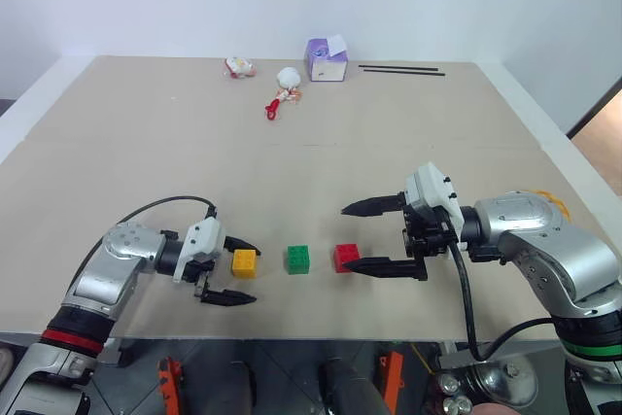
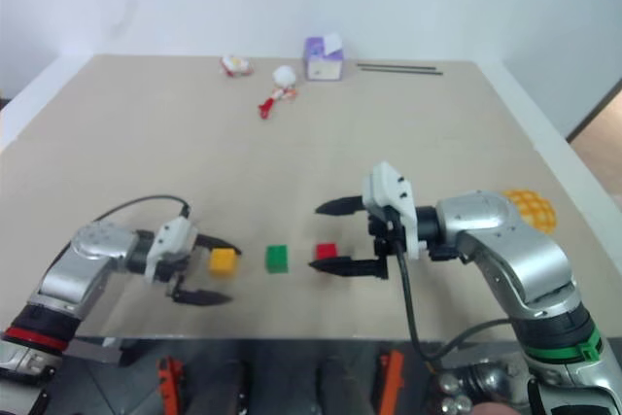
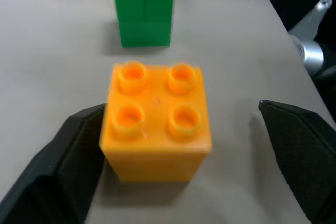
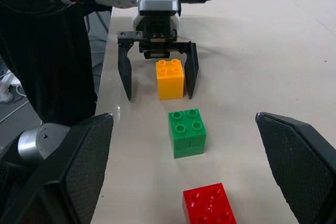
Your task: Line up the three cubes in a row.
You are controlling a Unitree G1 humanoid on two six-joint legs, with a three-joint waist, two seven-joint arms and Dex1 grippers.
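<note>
Three studded toy cubes in a row near the lower edge of the tan table, lower centre of the head views: yellow-orange cube at left, green cube in the middle, red cube at right, all upright with studs up, small gaps between them, none touching. Left gripper at lower left, pointing toward the centre of the frame, jaws apart and straddling the yellow-orange cube; in the left wrist view one finger right against the cube's side, possibly touching, the other well clear of it. In the right wrist view, same gripper seen head-on with the cube standing on the table between its open jaws, green and red cubes lined up in front. Right gripper at centre right, pointing toward the left of the frame, jaws spread wide, nothing between them; lower finger tip just beside the red cube, upper finger apart from the cubes. Far edge of the table, upper centre of the frame: purple-and-white box, small white toy with a red piece below it, another small red-and-white item to the left, two thin black rods to the right. Yellow grid-patterned bun at the right edge, behind the right arm.
</note>
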